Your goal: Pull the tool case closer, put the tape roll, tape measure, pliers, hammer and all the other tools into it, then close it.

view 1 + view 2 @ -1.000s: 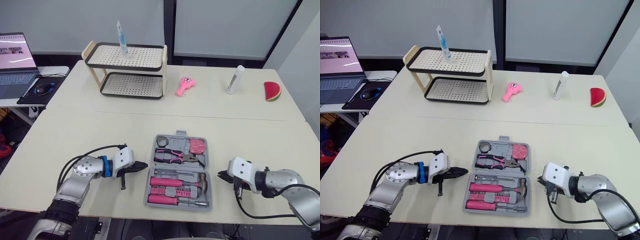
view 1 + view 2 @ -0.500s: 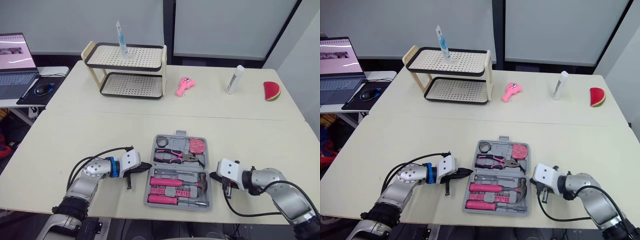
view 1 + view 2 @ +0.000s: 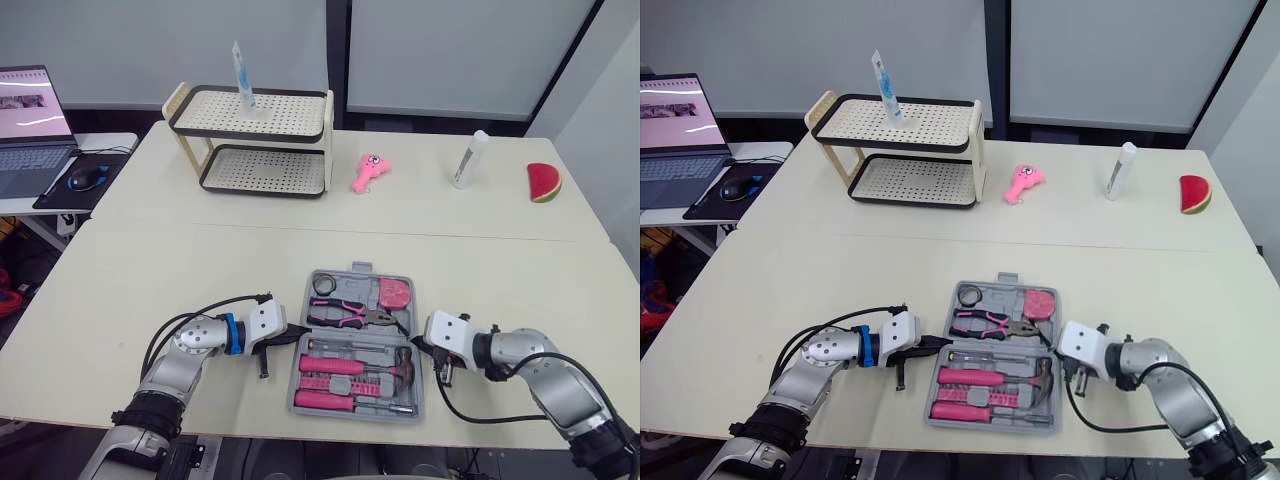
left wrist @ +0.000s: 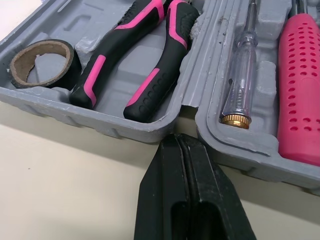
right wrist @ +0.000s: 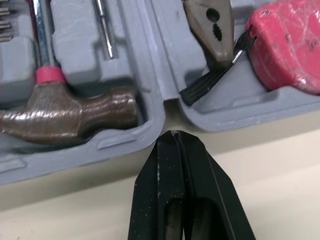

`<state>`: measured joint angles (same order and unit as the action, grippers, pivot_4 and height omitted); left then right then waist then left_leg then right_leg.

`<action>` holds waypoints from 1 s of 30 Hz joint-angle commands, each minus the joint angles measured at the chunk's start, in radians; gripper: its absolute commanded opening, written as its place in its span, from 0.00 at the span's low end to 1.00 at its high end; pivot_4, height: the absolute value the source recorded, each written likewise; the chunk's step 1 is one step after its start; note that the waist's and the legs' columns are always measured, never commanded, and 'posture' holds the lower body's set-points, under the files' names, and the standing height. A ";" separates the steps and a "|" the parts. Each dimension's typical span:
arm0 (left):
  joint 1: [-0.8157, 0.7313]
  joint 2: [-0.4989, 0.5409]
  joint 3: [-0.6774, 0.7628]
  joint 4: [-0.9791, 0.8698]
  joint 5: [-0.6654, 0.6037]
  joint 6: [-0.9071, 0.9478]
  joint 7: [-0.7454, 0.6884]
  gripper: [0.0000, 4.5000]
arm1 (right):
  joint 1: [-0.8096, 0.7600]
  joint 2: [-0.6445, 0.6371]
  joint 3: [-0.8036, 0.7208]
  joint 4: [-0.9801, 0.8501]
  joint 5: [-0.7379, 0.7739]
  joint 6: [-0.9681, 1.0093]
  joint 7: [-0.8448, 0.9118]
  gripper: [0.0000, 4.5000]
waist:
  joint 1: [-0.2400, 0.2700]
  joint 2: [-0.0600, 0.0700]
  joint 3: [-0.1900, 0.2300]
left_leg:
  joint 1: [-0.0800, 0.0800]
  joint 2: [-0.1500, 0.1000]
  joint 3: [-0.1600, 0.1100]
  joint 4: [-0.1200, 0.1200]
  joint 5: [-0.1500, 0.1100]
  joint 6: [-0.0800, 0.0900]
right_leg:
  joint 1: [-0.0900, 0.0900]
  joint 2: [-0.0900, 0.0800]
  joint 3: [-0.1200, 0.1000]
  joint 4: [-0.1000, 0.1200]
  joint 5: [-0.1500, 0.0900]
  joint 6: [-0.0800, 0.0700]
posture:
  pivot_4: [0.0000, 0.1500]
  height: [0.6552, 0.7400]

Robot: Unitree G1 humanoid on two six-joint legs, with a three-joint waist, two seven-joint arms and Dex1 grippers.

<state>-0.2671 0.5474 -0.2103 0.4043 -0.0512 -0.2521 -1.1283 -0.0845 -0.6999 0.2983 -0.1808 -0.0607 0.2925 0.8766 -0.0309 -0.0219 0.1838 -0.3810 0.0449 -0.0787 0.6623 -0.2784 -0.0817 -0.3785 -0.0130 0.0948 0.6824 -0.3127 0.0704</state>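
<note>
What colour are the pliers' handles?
The pliers have black handles with pink stripes. The left wrist view shows them best.

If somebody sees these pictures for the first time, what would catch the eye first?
The open grey tool case near the front edge of the table, full of pink and black tools, stands out. The left gripper and the right gripper, both shut, point at its sides where the two halves meet. Farther back stands a two-tier rack.
</note>
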 commanded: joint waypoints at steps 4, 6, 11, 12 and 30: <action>0.030 0.001 -0.028 -0.101 -0.014 0.029 -0.031 0.00 | -0.007 0.014 0.027 -0.048 0.009 -0.015 0.033 0.01 | 0.000 0.000 0.000 | 0.000 0.000 0.000 0.000 0.000 0.000 | 0.000 0.000 0.000 0.000 0.000 0.000 | 1.00 0.94; 0.051 0.008 -0.030 -0.131 -0.015 0.045 -0.034 0.00 | -0.001 0.014 0.030 -0.051 0.005 -0.019 0.035 0.01 | 0.000 0.000 0.000 | 0.000 0.000 0.000 0.000 0.000 0.000 | 0.000 0.000 0.000 0.000 0.000 0.000 | 1.00 0.94; 0.083 0.020 -0.030 -0.179 -0.014 0.071 -0.034 0.00 | 0.002 0.008 0.036 -0.063 0.007 -0.010 0.047 0.01 | 0.000 0.000 0.000 | 0.000 0.000 0.000 0.000 0.000 0.000 | 0.000 0.000 0.000 0.000 0.000 0.000 | 1.00 0.94; 0.086 0.021 -0.029 -0.184 -0.013 0.075 -0.032 0.00 | 0.003 0.006 0.038 -0.066 0.008 -0.007 0.051 0.01 | -0.001 0.001 0.000 | 0.000 0.000 0.000 0.000 0.000 0.000 | 0.000 0.000 0.000 0.000 0.000 0.000 | 1.00 0.94; 0.102 0.032 -0.031 -0.222 -0.009 0.109 -0.031 0.00 | 0.033 -0.012 0.055 -0.107 0.007 0.027 0.087 0.01 | 0.000 0.001 0.000 | 0.001 0.000 0.000 0.000 0.000 0.000 | 0.001 0.000 -0.001 0.000 0.000 0.000 | 1.00 0.94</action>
<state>-0.1705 0.5884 -0.2115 0.2337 -0.0505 -0.1363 -1.1458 -0.0581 -0.7228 0.3169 -0.2351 -0.0662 0.3276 0.9375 -0.0313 -0.0213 0.1834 -0.3804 0.0450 -0.0791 0.6622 -0.2784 -0.0817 -0.3779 -0.0131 0.0942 0.6824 -0.3126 0.0703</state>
